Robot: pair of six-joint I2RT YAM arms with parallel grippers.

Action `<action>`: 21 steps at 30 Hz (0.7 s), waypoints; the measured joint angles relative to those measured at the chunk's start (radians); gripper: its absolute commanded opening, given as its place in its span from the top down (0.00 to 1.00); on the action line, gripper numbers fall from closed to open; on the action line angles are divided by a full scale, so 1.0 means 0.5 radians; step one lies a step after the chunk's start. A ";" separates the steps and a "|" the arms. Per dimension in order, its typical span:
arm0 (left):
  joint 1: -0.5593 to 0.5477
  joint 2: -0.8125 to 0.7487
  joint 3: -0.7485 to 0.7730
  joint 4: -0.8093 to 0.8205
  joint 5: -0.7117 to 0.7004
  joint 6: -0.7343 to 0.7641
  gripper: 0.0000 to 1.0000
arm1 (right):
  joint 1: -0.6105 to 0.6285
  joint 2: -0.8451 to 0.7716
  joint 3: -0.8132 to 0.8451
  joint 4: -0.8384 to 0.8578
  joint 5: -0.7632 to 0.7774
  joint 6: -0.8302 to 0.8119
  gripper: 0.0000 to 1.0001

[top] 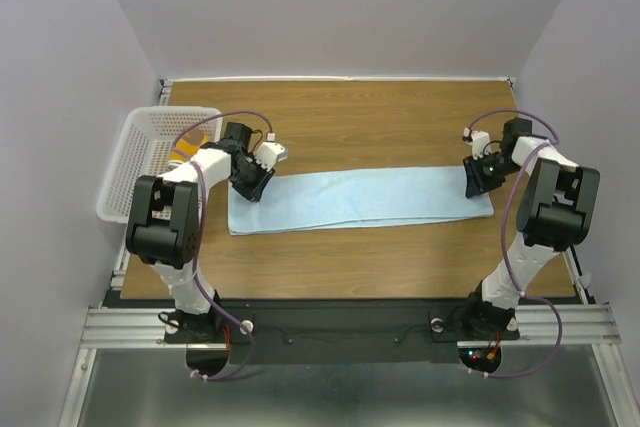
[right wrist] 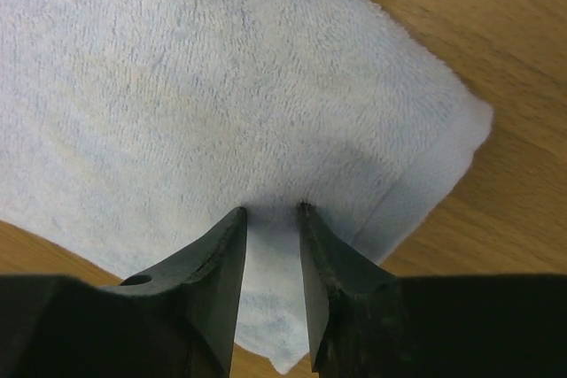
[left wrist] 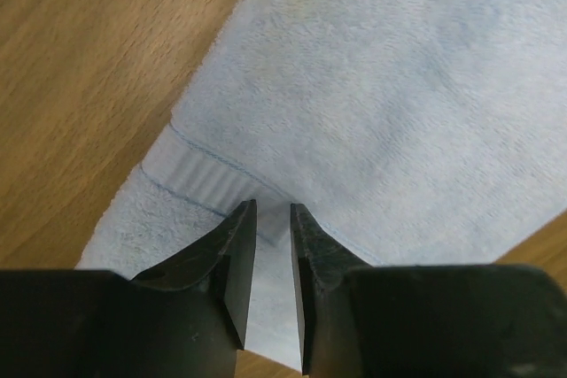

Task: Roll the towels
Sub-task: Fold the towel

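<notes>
From above, we see the light blue towel (top: 360, 199) spread flat and lengthwise across the wooden table (top: 380, 117), running left to right in front of both arms. The left gripper (top: 250, 185) is down at the towel's left end and the right gripper (top: 478, 179) at its right end. A white basket (top: 125, 162) sits at the table's left edge, and something yellow (top: 181, 154) shows inside it, too small for us to name. In the left wrist view, the left gripper (left wrist: 272, 208) has its jaws only narrowly parted, tips resting on the light blue towel (left wrist: 399, 86) right at its woven band (left wrist: 190, 174), close to the end edge; we cannot tell whether any cloth is nipped between them. Bare table (left wrist: 80, 59) shows beside the towel. In the right wrist view, the right gripper (right wrist: 270, 210) also stands with a slim gap, tips pressed onto the light blue towel (right wrist: 177, 68) near its corner, and again we cannot tell whether cloth is caught.
</notes>
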 measured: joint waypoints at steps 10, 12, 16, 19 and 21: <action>-0.017 0.339 0.326 0.150 -0.137 -0.356 0.68 | -0.013 -0.024 -0.037 0.121 0.266 0.069 0.59; -0.017 0.364 0.366 0.165 -0.153 -0.386 0.66 | -0.015 0.050 0.070 0.115 0.307 0.104 0.58; -0.018 0.364 0.407 0.170 -0.102 -0.372 0.59 | -0.033 0.120 0.206 0.121 0.313 0.138 0.57; -0.030 0.290 0.401 0.133 0.058 -0.253 0.57 | -0.047 0.072 0.229 0.050 0.195 0.139 0.57; -0.080 0.169 0.378 0.123 0.139 -0.146 0.57 | -0.040 0.002 0.231 -0.021 0.085 0.167 0.57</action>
